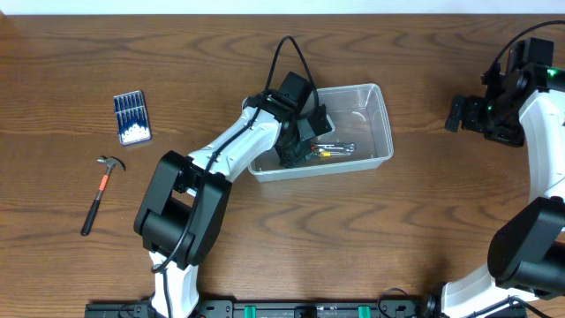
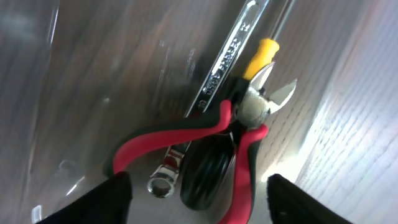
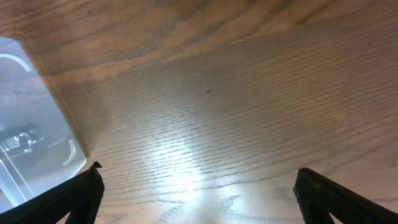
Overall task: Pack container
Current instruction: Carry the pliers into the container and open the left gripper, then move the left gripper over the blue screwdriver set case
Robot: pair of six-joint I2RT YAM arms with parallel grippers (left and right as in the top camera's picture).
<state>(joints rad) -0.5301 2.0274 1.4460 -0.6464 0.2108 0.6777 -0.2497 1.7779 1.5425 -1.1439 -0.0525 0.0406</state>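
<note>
The clear plastic container [image 1: 375,119] sits at the table's centre. My left gripper [image 1: 296,152] reaches down into its left end, open and empty. In the left wrist view my open fingers [image 2: 196,202] hang just above red-handled cutting pliers [image 2: 242,134], a silver wrench [image 2: 224,59] and a screwdriver with a black handle [image 2: 208,171], all lying on the container floor. My right gripper [image 1: 459,113] is open and empty above bare table to the right of the container; the container's corner shows in the right wrist view [image 3: 37,143].
A small blue drill-bit case [image 1: 132,117] lies at the left. A hammer [image 1: 100,193] with a black and red handle lies below it near the left edge.
</note>
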